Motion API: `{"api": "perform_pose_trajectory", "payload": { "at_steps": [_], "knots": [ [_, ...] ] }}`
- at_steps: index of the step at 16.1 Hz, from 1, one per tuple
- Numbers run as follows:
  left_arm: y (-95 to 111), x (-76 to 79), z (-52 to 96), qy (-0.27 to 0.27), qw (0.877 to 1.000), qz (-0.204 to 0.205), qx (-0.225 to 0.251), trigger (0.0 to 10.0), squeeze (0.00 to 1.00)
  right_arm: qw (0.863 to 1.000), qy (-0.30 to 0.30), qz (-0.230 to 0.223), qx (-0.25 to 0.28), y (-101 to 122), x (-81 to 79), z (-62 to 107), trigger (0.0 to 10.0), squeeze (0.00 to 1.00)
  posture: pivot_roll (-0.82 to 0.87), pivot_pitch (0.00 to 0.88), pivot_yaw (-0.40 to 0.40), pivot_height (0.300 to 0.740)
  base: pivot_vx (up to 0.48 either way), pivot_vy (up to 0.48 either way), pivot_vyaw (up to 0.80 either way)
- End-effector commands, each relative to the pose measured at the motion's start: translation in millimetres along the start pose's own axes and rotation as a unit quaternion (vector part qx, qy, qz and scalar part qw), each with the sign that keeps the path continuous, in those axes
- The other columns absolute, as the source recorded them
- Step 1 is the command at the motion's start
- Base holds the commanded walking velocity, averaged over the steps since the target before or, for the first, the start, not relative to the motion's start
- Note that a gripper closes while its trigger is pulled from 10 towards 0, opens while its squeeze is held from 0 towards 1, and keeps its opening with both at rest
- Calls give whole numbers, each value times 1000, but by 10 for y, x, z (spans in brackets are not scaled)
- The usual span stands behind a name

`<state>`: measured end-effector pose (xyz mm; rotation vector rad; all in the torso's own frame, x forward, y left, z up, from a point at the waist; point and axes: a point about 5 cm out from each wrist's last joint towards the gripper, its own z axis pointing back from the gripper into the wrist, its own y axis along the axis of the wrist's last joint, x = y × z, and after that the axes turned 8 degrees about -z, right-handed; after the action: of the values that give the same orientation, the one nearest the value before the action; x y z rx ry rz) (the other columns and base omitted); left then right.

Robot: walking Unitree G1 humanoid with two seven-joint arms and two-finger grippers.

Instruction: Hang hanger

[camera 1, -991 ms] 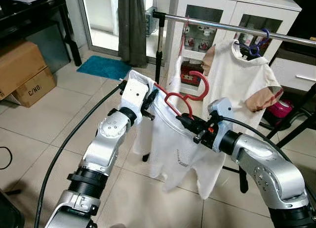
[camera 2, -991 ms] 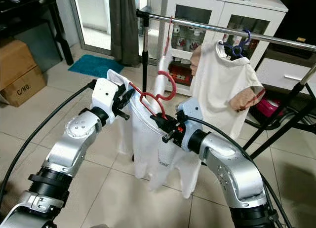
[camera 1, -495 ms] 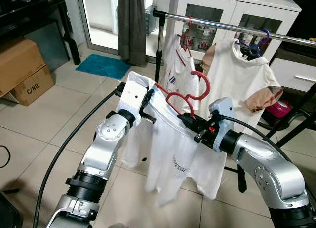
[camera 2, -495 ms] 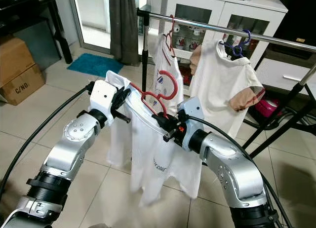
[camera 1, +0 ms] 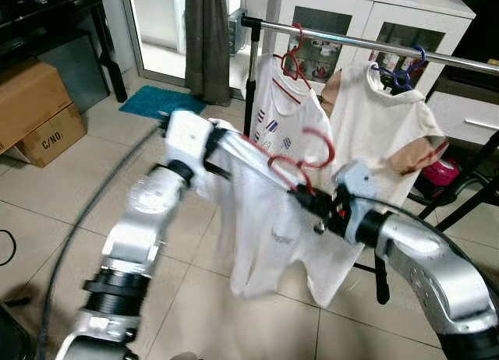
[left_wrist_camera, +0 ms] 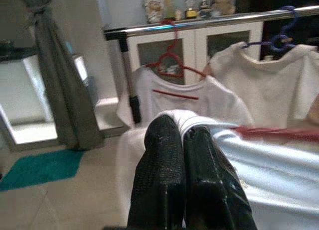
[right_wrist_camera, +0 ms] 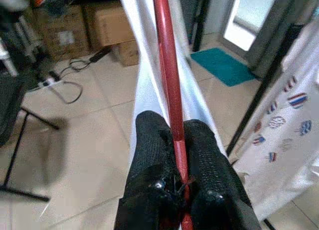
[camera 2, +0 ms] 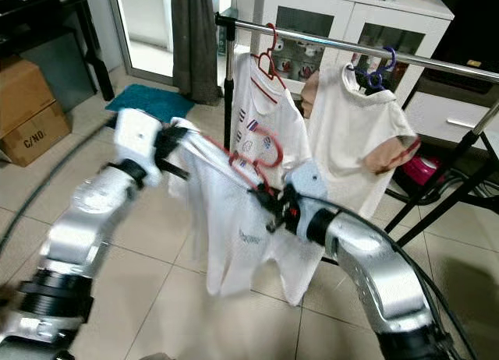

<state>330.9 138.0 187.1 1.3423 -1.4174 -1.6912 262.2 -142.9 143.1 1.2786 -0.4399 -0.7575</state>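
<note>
In the left eye view, the left tool [camera 1: 209,146] is pinching one end of the red hanger [camera 1: 300,153], and the right tool [camera 1: 308,200] is pinching the hanger near its middle. A white shirt [camera 1: 269,220] is hanging from the hanger between the two tools. The left arm is looking blurry now and has swung farther out to its own side than a moment ago, so the shirt is being stretched wider. The hanger hook is poking up just above the right tool, below the rail [camera 1: 366,43], so it is not hanging yet.

In the right eye view, two other shirts are already hanging on the rail behind the tools.

In the left wrist view, the left tool's fingers [left_wrist_camera: 159,180] are squeezing shut on white cloth at the hanger's end, and the rail is sitting up ahead of them.

In the right wrist view, the right tool's fingers [right_wrist_camera: 154,155] are squeezing the red bar tight. I think lifting the hook up to the rail comes next.
</note>
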Motion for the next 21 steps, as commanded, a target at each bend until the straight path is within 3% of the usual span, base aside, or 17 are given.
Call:
{"api": "perform_pose_trajectory", "payload": {
  "at_steps": [1, 2, 3, 6, 8, 11, 14, 15, 16, 17, 18, 21],
  "knots": [
    [262, -307, 18, 47, 998, -14, 42, 0, 0, 999, -5, 1, -37, -128, 57, 81, 0, 0, -79, 0, -59, 740, 0, 0, 0],
    [294, -515, 59, 62, 997, -30, 33, 0, 0, 998, 14, 9, -54, -182, 58, 147, 0, 0, -79, 0, -59, 740, 0, 0, 0],
    [297, -561, 67, 65, 997, -32, 31, 0, 0, 998, 18, 10, -56, -191, 60, 161, 0, 0, -79, 0, -59, 740, 0, 0, 0],
    [274, -886, 150, 99, 994, -43, 13, 0, 0, 997, 45, 4, -61, -213, 63, 254, 0, 0, -79, 0, -57, 740, 0, 0, 0],
    [238, -999, 182, 129, 991, -30, 5, 0, 0, 996, 70, 3, -58, -207, 35, 285, 0, 0, -79, 0, -57, 740, 0, 0, 0],
    [126, -1207, 242, 200, 980, 9, -8, 0, 0, 988, 145, -32, -33, -163, -130, 346, 0, 0, -79, 0, -45, 740, 0, 0, 0],
    [86, -1288, 260, 214, 976, 26, -1, 0, 0, 987, 148, -44, -37, -193, -135, 396, 0, 0, -81, 0, -43, 740, 0, 0, 0],
    [97, -1286, 250, 206, 978, 26, 5, 0, 0, 989, 139, -42, -40, -199, -116, 393, 0, 0, -80, 0, -43, 740, 0, 0, 0],
    [161, -1201, 198, 147, 989, 22, 20, 0, 0, 994, 99, -32, -41, -198, -43, 342, 0, 0, -79, 0, -45, 740, 0, 0, 0],
    [181, -1166, 182, 127, 991, 17, 22, 0, 0, 995, 86, -30, -40, -193, -22, 320, 0, 0, -79, 0, -45, 740, 0, 0, 0],
    [222, -926, 113, 34, 999, -11, 20, 0, 0, 998, 41, -13, -40, -148, 19, 189, 0, 0, -77, 0, -47, 740, 0, 0, 0],
    [180, -601, 61, -61, 998, -35, 3, 0, 0, 999, -6, -35, 3, -27, 38, 15, 0, 0, -77, 0, -47, 740, 0, 0, 0]
  ]
}}
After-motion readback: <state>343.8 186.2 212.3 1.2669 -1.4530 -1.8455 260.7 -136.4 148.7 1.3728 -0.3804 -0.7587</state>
